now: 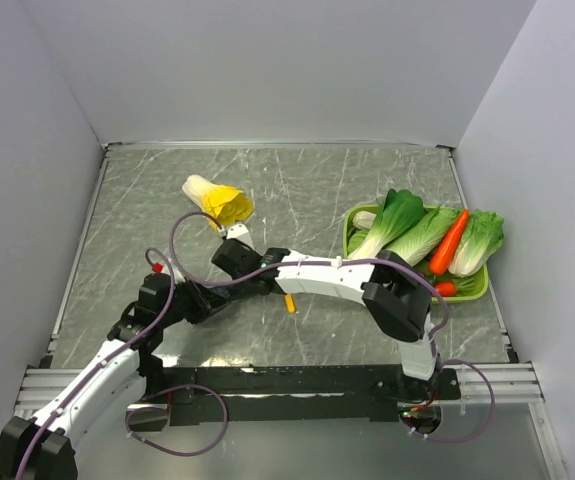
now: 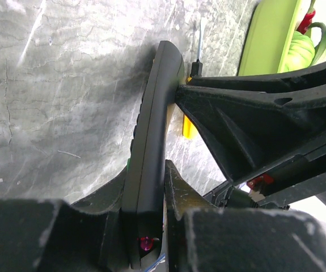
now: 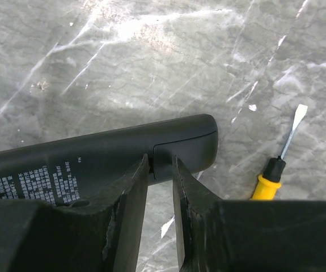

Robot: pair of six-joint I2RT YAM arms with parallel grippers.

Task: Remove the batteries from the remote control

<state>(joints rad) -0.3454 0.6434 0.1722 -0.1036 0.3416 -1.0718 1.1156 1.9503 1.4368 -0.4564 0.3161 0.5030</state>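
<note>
Left tool [image 2: 145, 195] clamps the remote control [image 2: 151, 124] on edge; right tool [image 3: 160, 170] is narrow, tips at the battery cover [image 3: 186, 146] seam. I'd slide the cover lengthwise, not press inward, imo.

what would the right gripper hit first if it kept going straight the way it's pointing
The remote control. The right gripper has its tips at the remote's back, by the seam of the end cover; whether they touch yet is unclear. The screwdriver lies off to the side.
</note>
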